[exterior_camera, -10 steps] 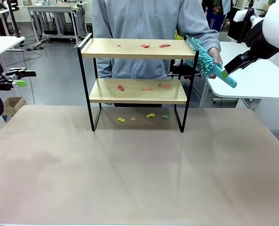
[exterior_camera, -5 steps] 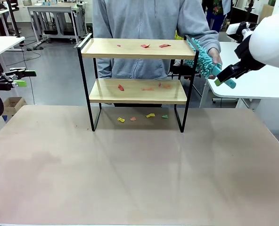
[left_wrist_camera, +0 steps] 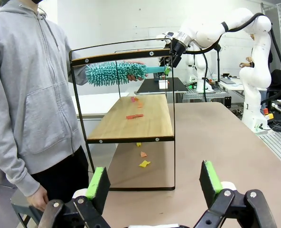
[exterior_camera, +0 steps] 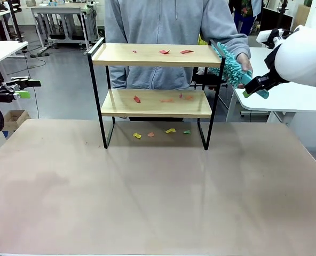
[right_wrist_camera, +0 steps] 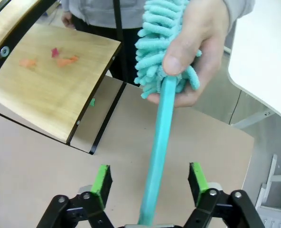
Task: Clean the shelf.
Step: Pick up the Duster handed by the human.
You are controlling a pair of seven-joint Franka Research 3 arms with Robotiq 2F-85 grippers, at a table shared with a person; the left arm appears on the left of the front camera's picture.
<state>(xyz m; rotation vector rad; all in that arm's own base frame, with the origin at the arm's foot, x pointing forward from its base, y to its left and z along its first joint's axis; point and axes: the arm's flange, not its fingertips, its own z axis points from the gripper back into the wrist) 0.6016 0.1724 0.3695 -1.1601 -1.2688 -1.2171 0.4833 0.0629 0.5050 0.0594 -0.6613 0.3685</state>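
The shelf (exterior_camera: 152, 55) stands at the table's far side, with red paper scraps (exterior_camera: 164, 52) on its top board and more on the lower board (exterior_camera: 136, 99). A person's hand (exterior_camera: 245, 64) holds a teal fluffy duster (exterior_camera: 230, 66) by the shelf's right end. My right gripper (exterior_camera: 252, 86) is at the duster's handle end. In the right wrist view its fingers (right_wrist_camera: 101, 184) stand apart with the handle (right_wrist_camera: 157, 156) between them, so my right gripper (right_wrist_camera: 150, 183) is open. My left gripper (left_wrist_camera: 154, 183) is open and holds nothing, off at the far left (exterior_camera: 24, 88).
Several coloured scraps (exterior_camera: 170, 130) lie on the table under the shelf. The person stands right behind the shelf. A white side table (exterior_camera: 291, 93) is at the right, beyond my right arm. The wide near part of the table (exterior_camera: 158, 197) is bare.
My right gripper has moved left and slightly down onto the duster's handle end, and its fingers now straddle the handle. The left arm has not moved.
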